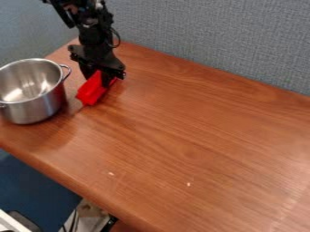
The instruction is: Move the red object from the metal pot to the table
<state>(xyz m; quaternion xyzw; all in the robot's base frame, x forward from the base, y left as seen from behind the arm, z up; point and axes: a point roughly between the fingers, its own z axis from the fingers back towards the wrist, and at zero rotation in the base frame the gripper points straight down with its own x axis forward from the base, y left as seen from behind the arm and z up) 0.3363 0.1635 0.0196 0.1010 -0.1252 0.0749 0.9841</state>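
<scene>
The red object is a small bright block that rests on the table, just right of the metal pot. My black gripper points steeply down from above and is shut on the block's far upper end. The block's lower end touches the wood. The shiny pot stands at the table's left end, and its inside looks empty. A narrow gap separates the pot's rim from the block.
The wooden tabletop stretches to the right and toward the front, with a rounded front edge. A grey-blue wall rises right behind the table. My arm's black links lean in from the upper left.
</scene>
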